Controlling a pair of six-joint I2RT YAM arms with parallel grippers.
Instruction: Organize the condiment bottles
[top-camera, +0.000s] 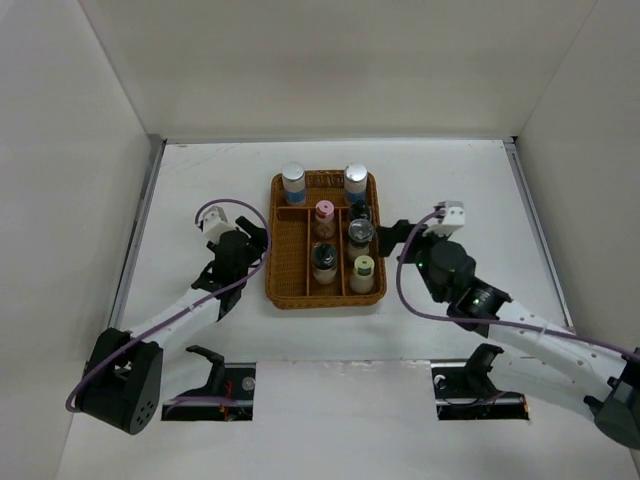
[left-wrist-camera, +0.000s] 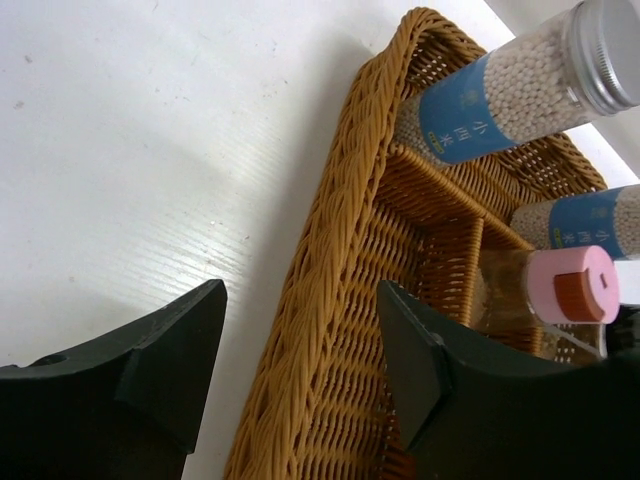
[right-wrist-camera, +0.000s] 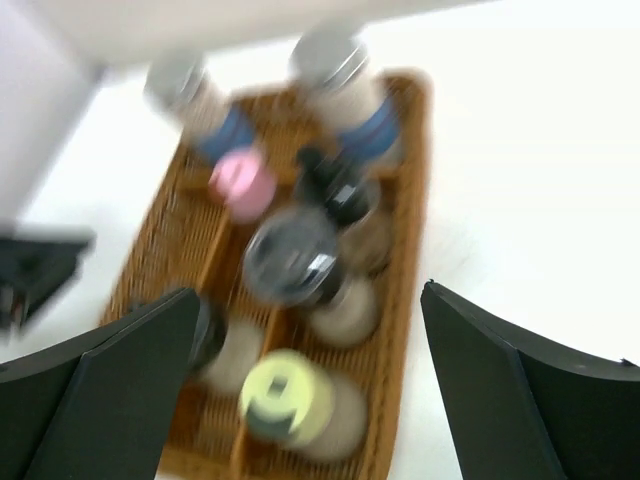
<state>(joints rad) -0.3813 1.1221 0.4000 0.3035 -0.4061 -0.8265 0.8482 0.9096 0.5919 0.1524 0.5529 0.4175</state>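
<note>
The condiment bottles stand upright in a brown wicker divided tray (top-camera: 282, 262). Two silver-capped, blue-labelled bottles (top-camera: 293, 180) (top-camera: 356, 178) are at its far end. Nearer me are a pink-capped one (top-camera: 324, 213), three black-capped ones (top-camera: 360, 213) (top-camera: 361, 232) (top-camera: 324, 255) and a pale green-capped one (top-camera: 362, 266). My left gripper (top-camera: 254, 240) is open and is just left of the tray's left rim (left-wrist-camera: 330, 300), holding nothing. My right gripper (top-camera: 395, 235) is open and empty just right of the tray. Its wrist view is blurred and shows the green cap (right-wrist-camera: 285, 400) between its fingers (right-wrist-camera: 520, 390).
White walls close in the table on the left, back and right. Two dark brackets (top-camera: 210, 365) (top-camera: 475, 365) sit at the near edge by the arm bases. Bare white table (top-camera: 200, 180) lies on both sides of the tray.
</note>
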